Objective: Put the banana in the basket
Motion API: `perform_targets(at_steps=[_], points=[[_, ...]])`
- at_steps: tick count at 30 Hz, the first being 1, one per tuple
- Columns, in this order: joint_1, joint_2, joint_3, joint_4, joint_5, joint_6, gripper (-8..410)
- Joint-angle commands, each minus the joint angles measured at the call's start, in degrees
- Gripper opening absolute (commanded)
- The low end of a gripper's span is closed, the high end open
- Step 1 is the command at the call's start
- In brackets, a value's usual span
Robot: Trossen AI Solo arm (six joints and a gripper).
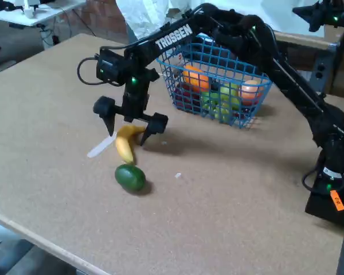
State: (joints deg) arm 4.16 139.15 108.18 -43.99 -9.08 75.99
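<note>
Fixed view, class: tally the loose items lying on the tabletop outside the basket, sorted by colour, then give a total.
Yellow: 1, the banana
Green: 1, the oval fruit
White: 1, the flat strip
Total: 3

Items inside the blue basket overlap too much to count.

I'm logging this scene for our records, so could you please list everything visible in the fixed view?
banana: one, yellow with a darker tip, on the table between one end effector's fingers
green oval fruit: one, dark green, just in front of the banana
basket: one, blue wire mesh, behind the banana, already holding several toy fruits in orange, green and red
white strip: one, flat on the table, left of the banana
table: one, tan board surface
arm: two, black, one reaching in from the right, another partly in view at the top right
end effector: two, black, one open, lowered around the banana's upper end, another at the top right edge
</note>
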Motion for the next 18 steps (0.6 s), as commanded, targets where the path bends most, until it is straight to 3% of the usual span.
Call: perform_targets(at_steps=[1, 18], points=[[0.11, 0.13, 0.02, -0.28, 1.09, 0.00, 400], [0.22, 2.95, 0.02, 2.69, 1.68, -0.02, 396]])
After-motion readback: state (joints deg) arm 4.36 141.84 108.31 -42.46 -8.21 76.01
